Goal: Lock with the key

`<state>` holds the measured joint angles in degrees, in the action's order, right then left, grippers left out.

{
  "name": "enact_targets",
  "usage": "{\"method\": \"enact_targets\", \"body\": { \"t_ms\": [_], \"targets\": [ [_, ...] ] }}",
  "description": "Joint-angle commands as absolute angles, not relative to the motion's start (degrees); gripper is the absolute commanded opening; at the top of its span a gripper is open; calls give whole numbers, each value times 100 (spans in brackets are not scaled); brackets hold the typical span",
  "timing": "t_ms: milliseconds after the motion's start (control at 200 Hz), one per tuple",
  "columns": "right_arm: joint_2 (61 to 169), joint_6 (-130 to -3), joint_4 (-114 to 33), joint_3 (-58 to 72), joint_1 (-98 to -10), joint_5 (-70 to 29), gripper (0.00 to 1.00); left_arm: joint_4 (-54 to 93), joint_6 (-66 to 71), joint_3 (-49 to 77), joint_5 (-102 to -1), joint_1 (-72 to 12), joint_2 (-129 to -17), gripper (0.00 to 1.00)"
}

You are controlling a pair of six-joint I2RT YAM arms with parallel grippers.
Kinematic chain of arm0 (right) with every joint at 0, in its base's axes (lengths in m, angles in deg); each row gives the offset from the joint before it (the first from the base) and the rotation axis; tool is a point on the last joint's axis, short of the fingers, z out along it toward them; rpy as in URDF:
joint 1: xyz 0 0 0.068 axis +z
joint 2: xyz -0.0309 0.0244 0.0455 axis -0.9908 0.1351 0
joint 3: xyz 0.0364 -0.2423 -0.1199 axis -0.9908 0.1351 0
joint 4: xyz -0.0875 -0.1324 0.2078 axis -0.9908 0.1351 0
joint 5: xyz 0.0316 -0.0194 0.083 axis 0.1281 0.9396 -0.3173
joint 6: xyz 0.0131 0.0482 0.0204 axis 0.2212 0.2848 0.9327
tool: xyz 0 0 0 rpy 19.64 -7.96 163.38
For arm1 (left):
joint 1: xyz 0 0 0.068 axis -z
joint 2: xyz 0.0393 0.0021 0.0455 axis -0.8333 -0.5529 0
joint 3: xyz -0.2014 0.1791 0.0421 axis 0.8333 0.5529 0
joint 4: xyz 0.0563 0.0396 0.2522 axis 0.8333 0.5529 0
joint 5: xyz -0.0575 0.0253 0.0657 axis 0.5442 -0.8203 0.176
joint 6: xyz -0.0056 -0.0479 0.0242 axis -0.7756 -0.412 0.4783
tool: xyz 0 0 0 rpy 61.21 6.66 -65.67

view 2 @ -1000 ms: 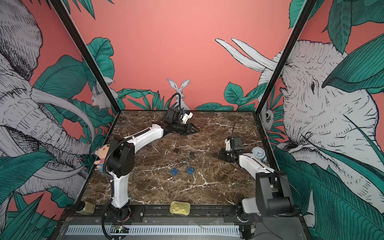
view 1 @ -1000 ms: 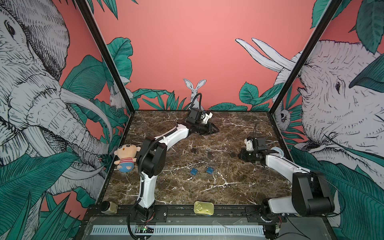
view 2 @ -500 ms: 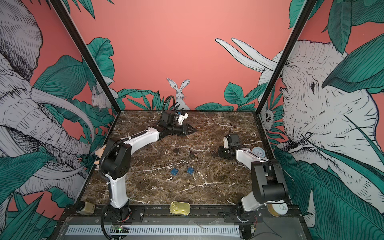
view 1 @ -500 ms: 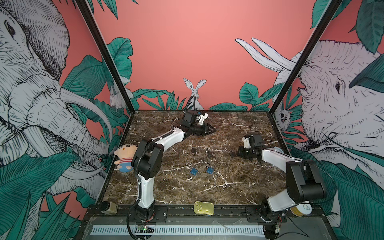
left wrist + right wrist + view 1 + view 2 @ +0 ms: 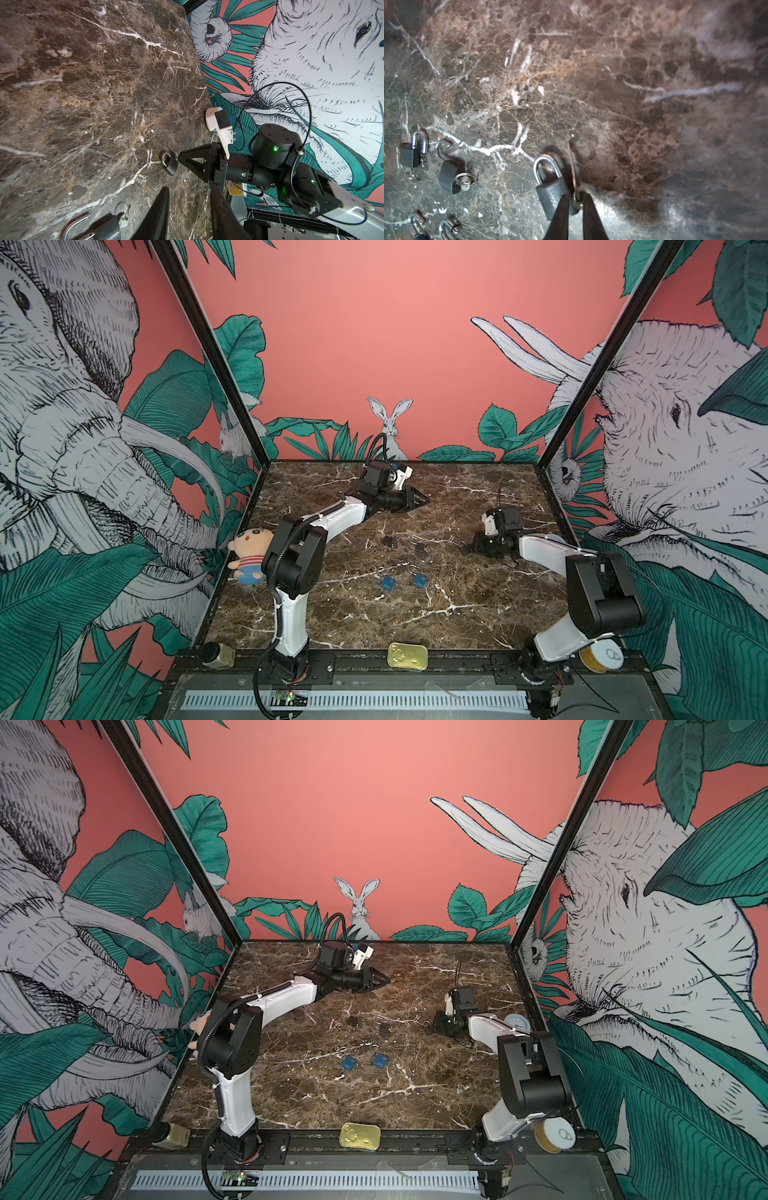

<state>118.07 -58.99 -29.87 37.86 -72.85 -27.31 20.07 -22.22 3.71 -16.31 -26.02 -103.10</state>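
Surface: the brown marble surface (image 5: pixel 415 614) carries everything. We place things from the grey padlock (image 5: pixel 552 195), which lies flat on it on the right arm's side.
Left claw: the left claw (image 5: pixel 422 502) hangs well apart from the grey padlock, farther back and across the middle, with its fingers parted and nothing between them. We judge it free to come over and steady the lock body.
Right claw: the right claw (image 5: pixel 575 196) sits at the grey padlock's bottom end. Its fingers are a narrow gap apart with the key's head between them, and we cannot tell whether the pads press on it.
Spare padlock: the nearest spare padlock (image 5: pixel 449 178) lies well apart from the grey padlock, so we have room to work.
Shackle: the shackle (image 5: pixel 546 168) seems to enter the grey padlock's body with both legs, so it looks pushed home.
Key: the key (image 5: pixel 576 202) touches the grey padlock's bottom corner. Its blade is hidden, so we cannot tell if it is seated. We would pinch the head squarely and turn about the blade's own line without lifting, since we expect so light a lock to spin along unless it is pinned.
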Motion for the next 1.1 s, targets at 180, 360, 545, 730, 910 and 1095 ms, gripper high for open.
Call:
{"method": "enact_targets", "body": {
  "t_ms": [180,360,545,730,910,1095],
  "targets": [
    [11820,-5948,-2868,3684,-7250,-2576,20,1798,-2296,473,-1519,-2646,-10104,35],
    [11353,-5982,-2599,3662,-7141,-2461,20,1802,-2254,648,-1624,-2681,-9920,35],
    [10699,-6311,-1981,3575,-6530,-1938,21,2181,-1903,1080,-2095,-2734,-9415,34],
    [10059,-6514,-1895,3833,-5625,-1593,21,2672,-1630,1718,-2704,-2835,-8730,34],
    [9830,-6866,-2025,3959,-4590,-1347,30,2857,-1727,2546,-3028,-3229,-8009,34],
    [10289,-7078,-1909,3707,-3816,-718,34,3132,-1687,3176,-3365,-3490,-7219,34]
  ]
}}
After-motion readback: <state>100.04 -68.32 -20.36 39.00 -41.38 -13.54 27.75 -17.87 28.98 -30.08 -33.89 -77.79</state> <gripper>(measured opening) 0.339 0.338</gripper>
